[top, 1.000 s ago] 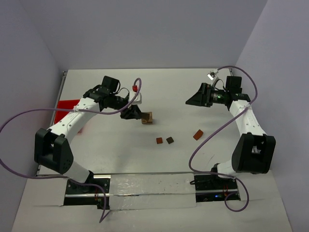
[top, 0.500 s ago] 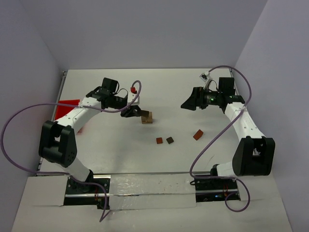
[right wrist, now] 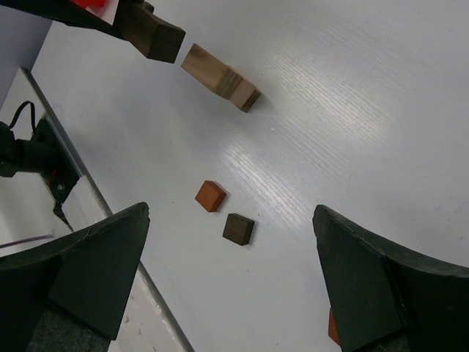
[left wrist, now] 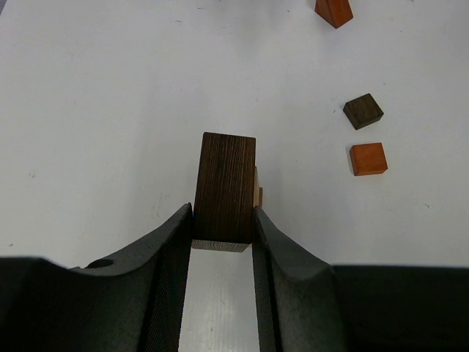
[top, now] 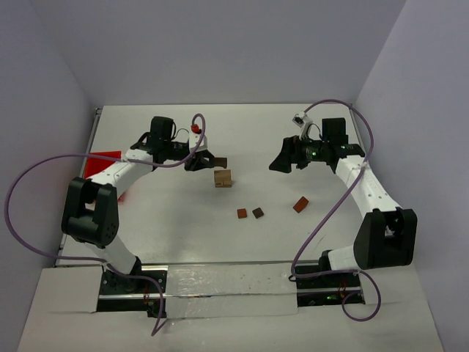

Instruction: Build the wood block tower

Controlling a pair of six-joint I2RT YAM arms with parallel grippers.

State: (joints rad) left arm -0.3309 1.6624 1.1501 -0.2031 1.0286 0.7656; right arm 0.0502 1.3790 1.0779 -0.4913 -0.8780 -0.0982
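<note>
My left gripper [top: 212, 160] is shut on a dark brown block [left wrist: 226, 189], held in the air just left of and above a short light tan stack [top: 223, 178]. That stack [right wrist: 220, 77] and the held dark block [right wrist: 154, 33] also show in the right wrist view. A small reddish-brown cube [top: 242, 213] and a small dark brown cube [top: 258, 213] lie side by side on the table. A reddish-brown block [top: 300, 204] lies further right. My right gripper [top: 277, 163] is open and empty, high above the table right of the stack.
A red plastic bin [top: 99, 167] sits at the left edge under the left arm. Purple cables loop from both arms. The small reddish cube [right wrist: 210, 196] and dark cube [right wrist: 238, 228] lie between my right fingers' view.
My left gripper has lifted the dark block up and slightly left, away from the tan stack. My right gripper has moved left toward the middle of the table.
</note>
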